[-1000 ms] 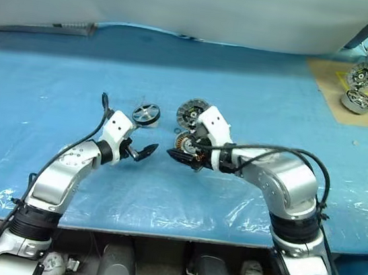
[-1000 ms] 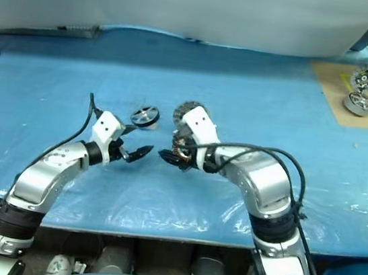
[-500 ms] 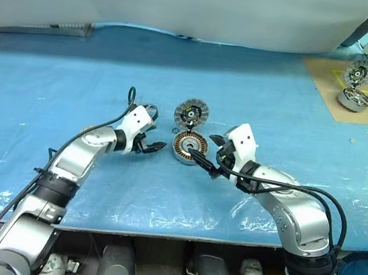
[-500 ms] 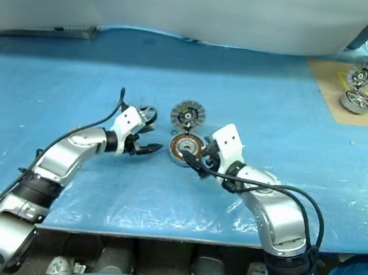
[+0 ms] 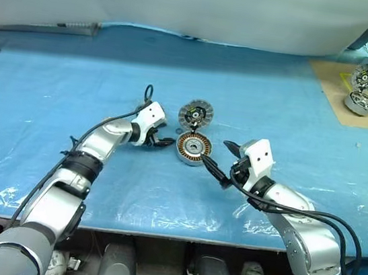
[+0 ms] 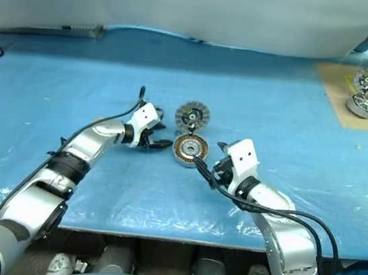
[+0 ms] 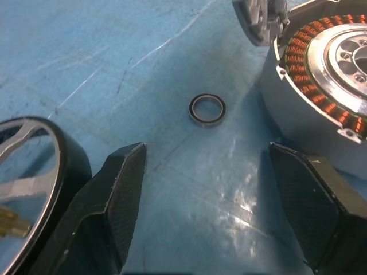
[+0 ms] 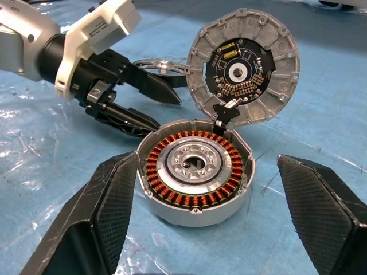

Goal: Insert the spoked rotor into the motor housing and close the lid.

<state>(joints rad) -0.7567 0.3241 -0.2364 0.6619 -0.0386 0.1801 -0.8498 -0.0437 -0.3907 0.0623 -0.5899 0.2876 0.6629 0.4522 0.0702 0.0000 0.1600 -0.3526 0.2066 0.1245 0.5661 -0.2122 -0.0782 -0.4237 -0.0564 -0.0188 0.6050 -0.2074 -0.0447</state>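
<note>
Two black-fingered grippers are set either side of the round grey metal motor housing [image 5: 192, 148], which sits open on the blue plastic-covered table [image 5: 54, 93], its ring of copper-coloured coils exposed. The left gripper [image 5: 164, 141] is held low at the housing's left edge, fingers [image 7: 123, 189] parted with nothing between them; a small dark ring [image 7: 207, 109] lies on the sheet ahead of it, just beside the housing wall. The small spoked rotor w/ silver spokes and dark rim [image 7: 28, 189] rests on the table right next to the left gripper's outer finger, touching or nearly so (cannot be told), so it is not yet picked up or inserted. The right gripper [image 5: 220, 160] is placed near and to the right of the housing, fingers spread wide, empty, apparently standing by to steady the housing or handle the lid. The round grey hinged lid [image 8: 245, 66] is propped upright at the housing's far edge, inner face w/ circuit parts turned toward the robot, prob. left so to keep the cavity free for the rotor. A similar motor unit [image 5: 360, 99] sits on tan cardboard [image 5: 334, 82] at far right, well apart.
</note>
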